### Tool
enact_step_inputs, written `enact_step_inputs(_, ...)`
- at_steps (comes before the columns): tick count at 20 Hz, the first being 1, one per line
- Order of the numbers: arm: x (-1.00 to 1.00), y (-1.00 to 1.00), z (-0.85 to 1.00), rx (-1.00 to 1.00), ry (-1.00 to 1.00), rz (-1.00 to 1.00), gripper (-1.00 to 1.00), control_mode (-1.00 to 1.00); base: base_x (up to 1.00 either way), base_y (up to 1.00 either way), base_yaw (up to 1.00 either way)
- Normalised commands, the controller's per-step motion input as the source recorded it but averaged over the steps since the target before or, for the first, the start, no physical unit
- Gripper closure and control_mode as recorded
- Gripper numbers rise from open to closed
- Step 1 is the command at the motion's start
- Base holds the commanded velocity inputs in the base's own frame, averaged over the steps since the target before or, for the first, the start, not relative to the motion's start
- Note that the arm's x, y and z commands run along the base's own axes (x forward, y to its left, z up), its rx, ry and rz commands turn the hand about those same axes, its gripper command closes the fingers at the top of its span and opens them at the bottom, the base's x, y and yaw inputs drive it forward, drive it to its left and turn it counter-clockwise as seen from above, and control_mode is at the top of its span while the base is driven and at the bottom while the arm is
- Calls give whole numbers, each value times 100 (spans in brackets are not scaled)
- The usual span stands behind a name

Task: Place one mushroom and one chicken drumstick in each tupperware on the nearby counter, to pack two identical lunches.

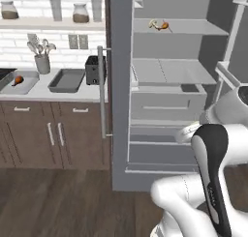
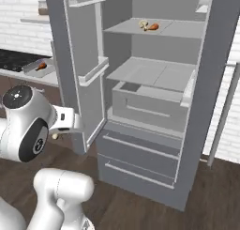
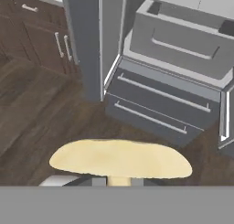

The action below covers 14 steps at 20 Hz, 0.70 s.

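The gripper (image 3: 119, 181) sits at the bottom middle of the hand view and grips a mushroom (image 3: 119, 159) by its short stem. The wide pale cap spreads just above the finger tips. The hand points forward and down at the wood floor and the low fridge drawers (image 3: 160, 109).

In the right base view the arm (image 2: 28, 123) is bent at the left, and a bit of the mushroom (image 2: 56, 136) peeks out under the wrist. In the left base view the arm (image 1: 213, 158) curls low at the lower right.

High on a fridge shelf (image 1: 193, 28), at the top middle, another mushroom (image 1: 154, 23) lies touching a chicken drumstick (image 1: 164, 25).

On the counter (image 1: 48, 92) at the left, the light tupperware (image 1: 19, 83) holds one drumstick (image 1: 18, 80). The darker tupperware (image 1: 66, 80) sits just beside it, next to a black toaster (image 1: 94, 69).
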Motion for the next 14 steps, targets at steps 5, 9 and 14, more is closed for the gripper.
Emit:
enact_step_inputs(5, 0, 0, 0, 0, 0, 0, 100, 100, -7, 85, 77)
enact_step_inputs(9, 0, 0, 0, 0, 0, 0, 100, 100, 8, 67, 75)
enact_step_inputs(14, 0, 0, 0, 0, 0, 0, 100, 100, 78, 44, 61)
